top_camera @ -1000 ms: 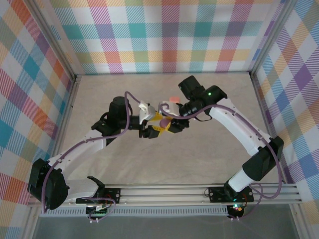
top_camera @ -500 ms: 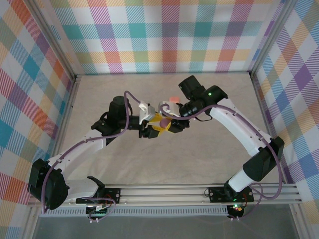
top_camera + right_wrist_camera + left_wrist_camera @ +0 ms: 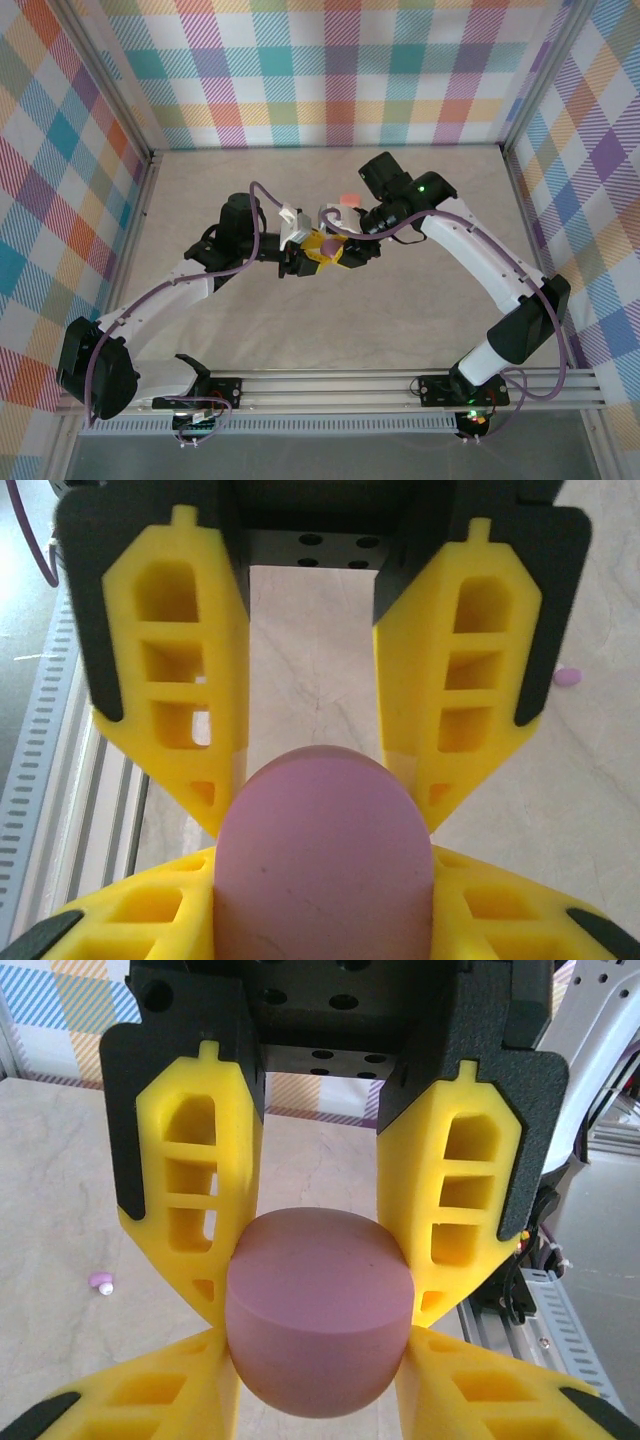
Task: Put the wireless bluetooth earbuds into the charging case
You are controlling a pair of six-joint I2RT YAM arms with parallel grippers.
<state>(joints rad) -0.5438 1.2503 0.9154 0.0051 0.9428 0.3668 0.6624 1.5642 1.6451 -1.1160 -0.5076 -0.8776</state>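
1. Purple charging case (image 3: 320, 1320): a rounded pebble held up off the tabletop (image 3: 330, 330), mid-workspace where both arms meet. No lid gap shows, so it looks closed.
2. Left pincer (image 3: 320, 1300): its yellow fingers (image 3: 190, 1190) are drawn in to a narrow gap and press on opposite sides of the case. It is gripping the case and nothing else.
3. Right pincer (image 3: 322, 805): also partly closed, clamped on the same case from the opposite end. Each wrist view shows the other pincer's yellow fingers along the bottom edge.
4. Why the double hold: probably so one pincer can pin the body while the other works the lid open, or it could be a handover. I cannot tell which.
5. Purple earbud (image 3: 101, 1282): lies loose on the tabletop, well apart from the case and off to the side in the left wrist view. It is not inserted.
6. Small purple nub (image 3: 567, 677): on the tabletop at the edge of the right wrist view. I cannot tell whether it is the same earbud.
7. Orange-pink item (image 3: 347, 199): sits on the tabletop just beyond the pincers in the top view, too small to say whether it is a case or a bud.
8. Stage: early, judging by the closed case and the bud lying outside it. The risk is the smooth, rounded shell squirting out of two tip-only grips.
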